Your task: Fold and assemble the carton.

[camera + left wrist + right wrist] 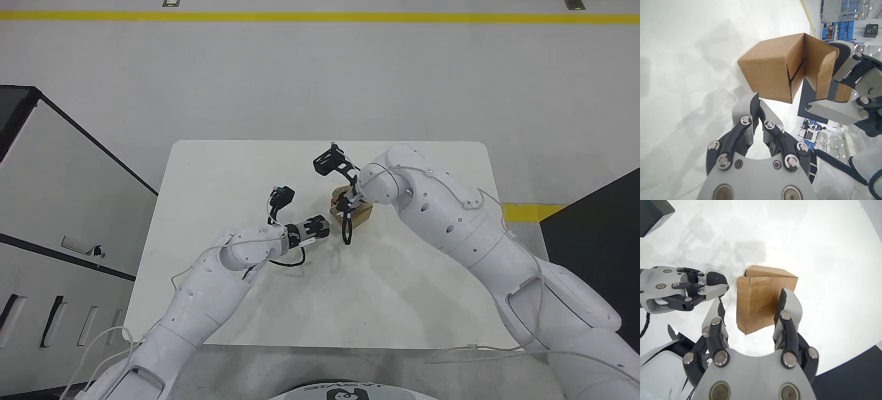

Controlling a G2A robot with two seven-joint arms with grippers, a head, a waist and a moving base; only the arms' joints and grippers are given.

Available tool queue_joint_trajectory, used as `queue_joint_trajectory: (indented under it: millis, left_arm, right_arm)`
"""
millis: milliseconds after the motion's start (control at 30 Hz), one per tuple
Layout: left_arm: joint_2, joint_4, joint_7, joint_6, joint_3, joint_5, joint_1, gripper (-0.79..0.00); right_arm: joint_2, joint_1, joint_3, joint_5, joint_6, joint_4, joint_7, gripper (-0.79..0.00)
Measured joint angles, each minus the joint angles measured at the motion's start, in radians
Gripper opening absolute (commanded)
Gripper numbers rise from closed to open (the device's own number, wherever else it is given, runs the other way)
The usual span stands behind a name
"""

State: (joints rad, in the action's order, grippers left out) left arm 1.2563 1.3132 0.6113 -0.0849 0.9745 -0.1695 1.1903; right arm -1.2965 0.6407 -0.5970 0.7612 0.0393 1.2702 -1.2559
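Carton (pixel 768 75) on desk (pixel 420 290) squared up, one flap (pixel 826 75) upright, not yet folded, between spread right hand (pixel 752 296); left hand (pixel 758 111) closed, empty, just beside carton.

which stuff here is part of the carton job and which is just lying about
Job: carton, right gripper open with fingers astride it, left gripper shut beside it.
Just there: white table underneath, grey cabinet beside the table, yellow floor line.
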Motion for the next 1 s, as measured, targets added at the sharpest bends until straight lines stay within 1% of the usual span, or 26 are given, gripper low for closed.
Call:
queue_joint_trajectory:
  millis: [33,67,100,167,300,333,433,567,867,1000]
  left_arm:
    - [0.000,0.000,0.000,0.000,0.001,0.000,0.001,-0.785]
    - [0.000,0.000,-0.001,0.001,0.002,0.000,0.001,-0.785]
    - [-0.001,0.000,-0.001,0.001,0.003,0.000,0.002,-0.785]
    - [-0.001,0.000,-0.001,0.002,0.005,0.000,0.004,-0.785]
    - [-0.001,0.003,-0.002,-0.001,0.008,-0.003,0.007,-0.785]
    - [-0.001,0.004,-0.002,-0.001,0.008,-0.003,0.007,-0.785]
    - [-0.002,0.006,-0.001,-0.002,0.010,-0.004,0.008,-0.785]
    - [-0.002,0.008,0.000,-0.002,0.011,-0.005,0.010,-0.785]
    - [-0.001,0.008,-0.002,-0.003,0.012,-0.005,0.011,-0.785]
    - [0.000,0.008,-0.004,-0.004,0.013,-0.005,0.012,-0.785]
  right_arm:
    - [0.000,0.002,0.000,0.005,0.002,0.001,0.001,-0.252]
    - [-0.001,0.003,-0.001,0.009,0.004,0.002,0.003,-0.363]
    - [-0.002,0.005,-0.003,0.014,0.007,0.002,0.006,-0.388]
    - [-0.003,0.007,-0.005,0.018,0.009,0.002,0.008,-0.397]
    - [-0.005,0.010,-0.013,0.019,0.006,0.000,0.006,-0.345]
    - [-0.006,0.010,-0.015,0.019,0.005,-0.001,0.005,-0.345]
    - [-0.006,0.013,-0.025,0.014,-0.001,0.000,0.004,-0.400]
    - [-0.006,0.017,-0.034,0.018,-0.006,0.000,-0.001,-0.449]
    - [-0.010,0.024,-0.046,0.028,-0.012,-0.004,-0.003,-0.533]
    - [-0.013,0.026,-0.049,0.033,-0.018,-0.009,-0.004,-0.545]
